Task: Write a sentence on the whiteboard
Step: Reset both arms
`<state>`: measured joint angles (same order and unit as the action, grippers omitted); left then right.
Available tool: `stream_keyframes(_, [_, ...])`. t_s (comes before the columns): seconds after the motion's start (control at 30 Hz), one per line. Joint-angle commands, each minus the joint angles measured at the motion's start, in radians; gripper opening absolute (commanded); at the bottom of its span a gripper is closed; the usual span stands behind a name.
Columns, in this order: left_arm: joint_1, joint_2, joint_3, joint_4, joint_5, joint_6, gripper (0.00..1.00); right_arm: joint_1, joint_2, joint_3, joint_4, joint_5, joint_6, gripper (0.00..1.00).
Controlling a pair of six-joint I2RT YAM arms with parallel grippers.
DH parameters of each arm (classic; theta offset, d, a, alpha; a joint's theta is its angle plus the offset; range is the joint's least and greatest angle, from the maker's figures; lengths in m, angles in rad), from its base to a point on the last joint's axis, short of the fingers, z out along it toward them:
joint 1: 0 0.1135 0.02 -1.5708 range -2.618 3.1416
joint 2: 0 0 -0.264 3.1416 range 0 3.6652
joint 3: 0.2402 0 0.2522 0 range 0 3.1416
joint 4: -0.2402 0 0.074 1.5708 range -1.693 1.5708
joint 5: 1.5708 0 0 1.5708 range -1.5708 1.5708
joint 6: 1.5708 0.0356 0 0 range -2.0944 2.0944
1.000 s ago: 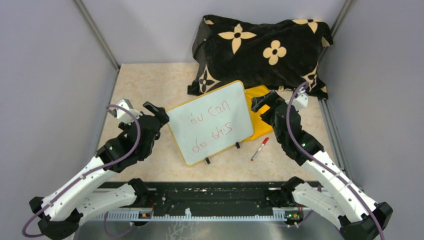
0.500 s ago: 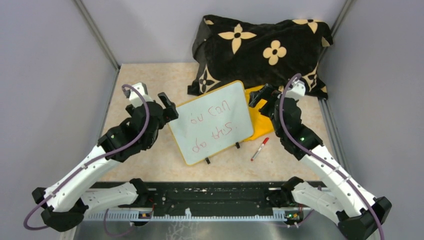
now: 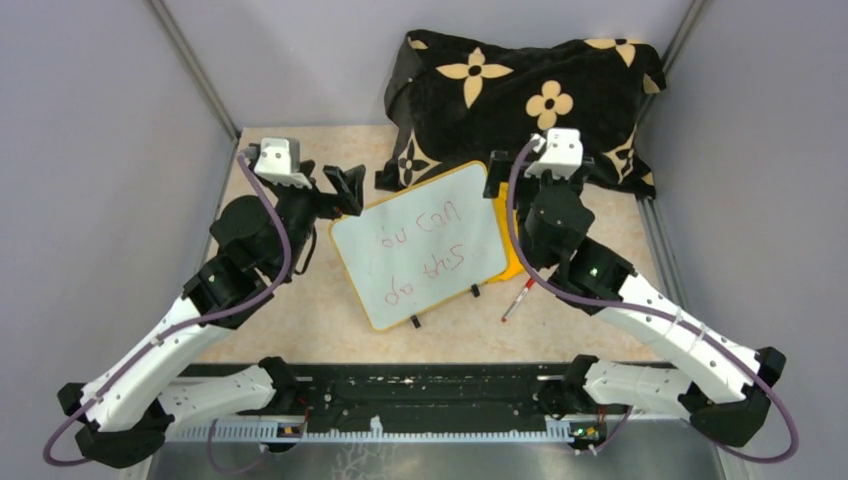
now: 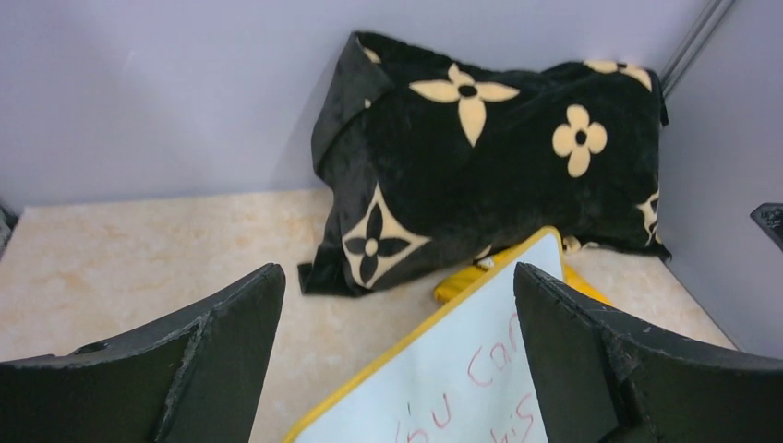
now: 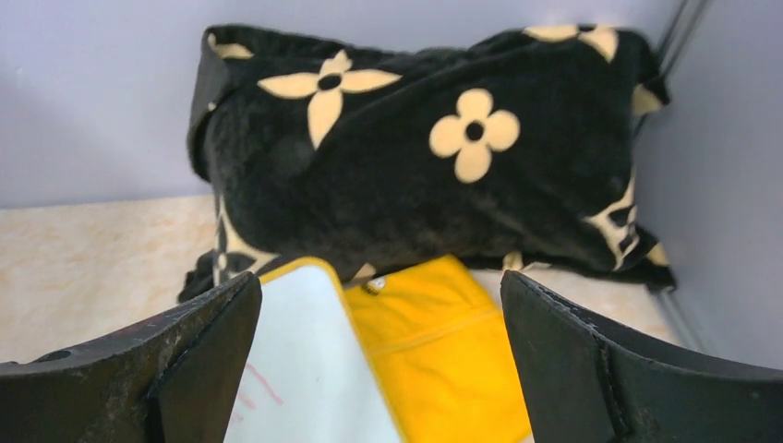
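The whiteboard (image 3: 420, 245) lies tilted on the table, white with a yellow rim and two black clip feet at its near edge. The sentence (image 3: 425, 248) runs across it in two lines of thin red letters. My left gripper (image 3: 335, 190) is open near the board's far left corner. In the left wrist view the left gripper (image 4: 397, 277) frames the board (image 4: 462, 369) and its letters (image 4: 480, 378). My right gripper (image 3: 528, 185) is open over the far right corner. In the right wrist view it (image 5: 379, 281) spans the board's corner (image 5: 295, 369). Neither holds anything.
A red marker (image 3: 519, 298) lies on the table right of the board. A folded yellow cloth (image 5: 434, 360) sticks out from under the board's right side. A black pillow with cream flowers (image 3: 525, 100) fills the back. Grey walls close in on the left, right and back.
Both arms have risen and tilted their grippers up to point level. The left gripper has moved from the board's left edge to its far left corner, the right one onto the far right corner. Both stayed open.
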<state>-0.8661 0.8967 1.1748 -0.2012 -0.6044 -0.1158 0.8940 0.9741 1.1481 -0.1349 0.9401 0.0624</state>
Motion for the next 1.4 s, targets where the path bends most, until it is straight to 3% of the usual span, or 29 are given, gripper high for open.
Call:
stream_keyframes(0.0, [0.003, 0.024, 0.068, 0.182, -0.009, 0.141, 0.99, 0.036, 0.040, 0.094, 0.162, 0.161, -0.242, 0.99])
stream_keyframes(0.17, [0.002, 0.030, 0.085, 0.270, -0.046, 0.170, 0.99, 0.031, -0.040, -0.012, 0.246, -0.106, -0.110, 0.99])
stream_keyframes(0.4, [0.003, 0.041, -0.023, 0.338, -0.115, 0.181, 0.99, 0.023, -0.125, -0.205, 0.381, -0.076, -0.106, 0.99])
stream_keyframes(0.57, [0.003, 0.026, -0.111, 0.368, -0.067, 0.190, 0.99, -0.081, -0.164, -0.202, 0.173, -0.226, 0.038, 0.99])
stream_keyframes(0.8, [0.002, -0.016, -0.228, 0.428, 0.017, 0.204, 0.99, -0.090, -0.252, -0.327, 0.215, -0.291, 0.003, 0.99])
stream_keyframes(1.03, [0.003, -0.020, -0.250, 0.425, 0.047, 0.227, 0.99, -0.091, -0.301, -0.427, 0.281, -0.166, -0.018, 0.99])
stream_keyframes(1.37, [0.003, -0.012, -0.276, 0.449, 0.025, 0.234, 0.99, -0.091, -0.345, -0.512, 0.345, -0.176, -0.040, 0.98])
